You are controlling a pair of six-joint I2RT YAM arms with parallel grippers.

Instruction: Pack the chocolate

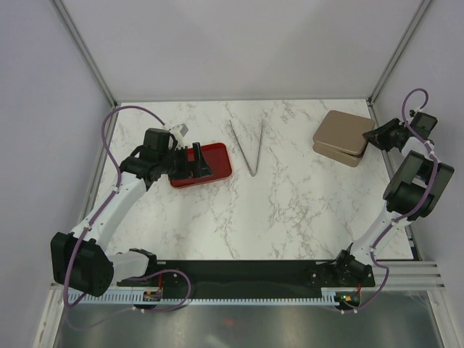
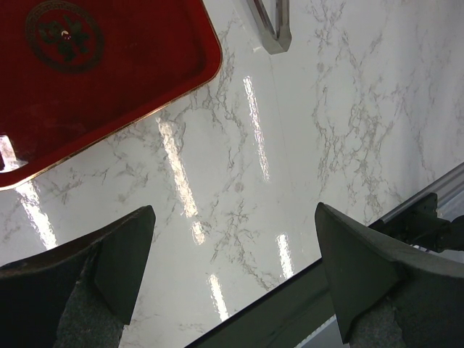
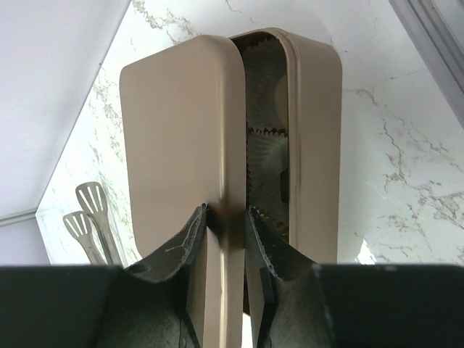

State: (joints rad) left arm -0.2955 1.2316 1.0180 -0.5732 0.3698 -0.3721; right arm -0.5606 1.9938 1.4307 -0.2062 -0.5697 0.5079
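My right gripper [image 3: 226, 217] is shut on the right edge of a tan lid [image 3: 177, 130], which sits shifted off its matching tan box [image 3: 315, 145]. The gap shows pleated paper cups inside. I cannot make out any chocolate in the views. In the top view the lid [image 1: 341, 129] and box [image 1: 335, 152] sit at the far right, with the right gripper [image 1: 373, 136] at their right edge. My left gripper [image 2: 232, 246] hangs open over bare marble beside a red tray [image 2: 109, 80], nothing between its fingers [image 2: 123, 254]. From above, the left gripper [image 1: 196, 161] covers part of the tray [image 1: 217, 163].
Metal tongs [image 1: 250, 148] lie open in a V at the middle back of the table; their joined end [image 2: 272, 29] shows in the left wrist view and their tips [image 3: 90, 217] left of the lid. A black strip [image 1: 239, 272] runs along the near table edge.
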